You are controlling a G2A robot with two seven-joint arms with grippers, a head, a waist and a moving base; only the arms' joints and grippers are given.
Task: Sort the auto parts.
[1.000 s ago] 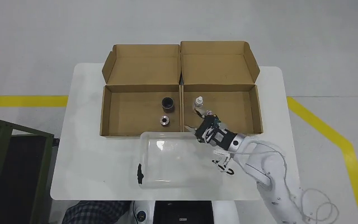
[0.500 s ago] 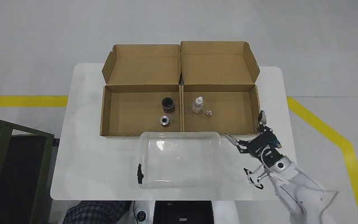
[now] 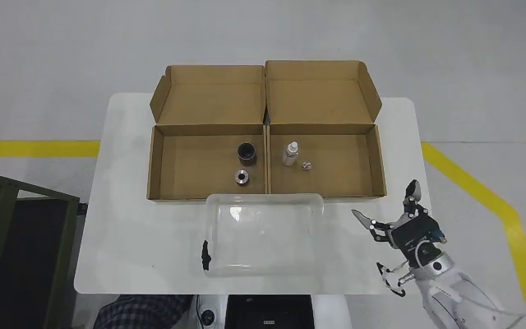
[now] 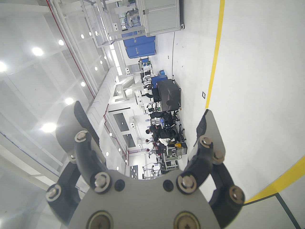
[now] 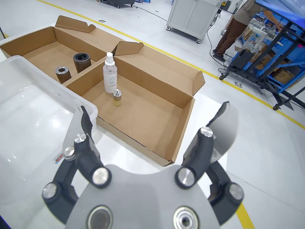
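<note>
Right tool (image 5: 153, 110) pulls back wide open, empty — small vial (image 5: 117, 97) left ahead beside spray bottle (image 5: 109, 73); that part's sorted.

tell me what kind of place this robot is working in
Probably an industrial robotics lab or factory hall: yellow floor lines, a framed machine enclosure and rows of workstations beyond the white table.
</note>
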